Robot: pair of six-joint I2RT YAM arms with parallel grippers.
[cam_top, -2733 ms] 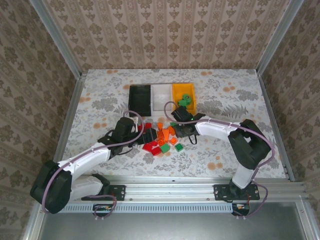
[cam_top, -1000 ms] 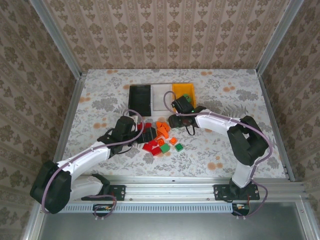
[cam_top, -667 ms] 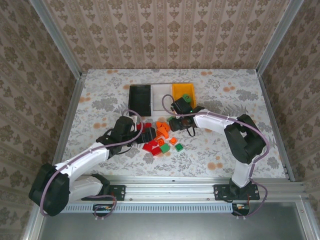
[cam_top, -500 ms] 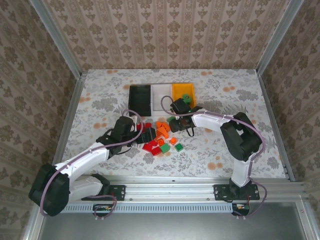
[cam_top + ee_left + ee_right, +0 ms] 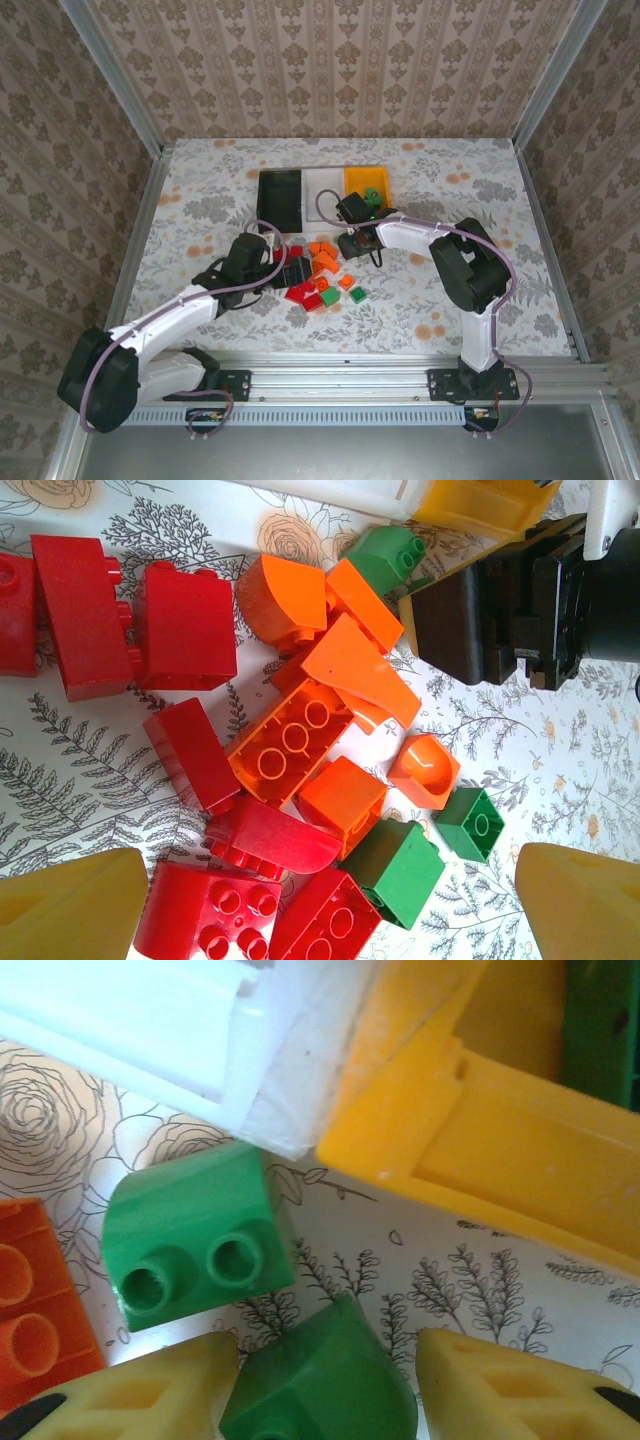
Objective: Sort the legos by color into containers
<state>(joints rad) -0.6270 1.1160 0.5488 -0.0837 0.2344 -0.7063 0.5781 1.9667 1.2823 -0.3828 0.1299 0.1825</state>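
The right gripper (image 5: pixel 320 1390) has a green lego (image 5: pixel 312 1358) sitting between its fingers, just off the near corner of the orange-yellow bin (image 5: pixel 470 1110). Can't tell if they're pinching it yet. That bin's straight ahead of the jaws, so it looks like a short hop. The left gripper (image 5: pixel 328 905) hangs wide open over the pile (image 5: pixel 300 740), farther from the bin.

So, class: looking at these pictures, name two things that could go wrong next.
The right hand straddles a rounded green brick; its curved side might slip out. The studded green brick beside it could get dragged. The open left hand hovers over the same pile, so the two might collide.
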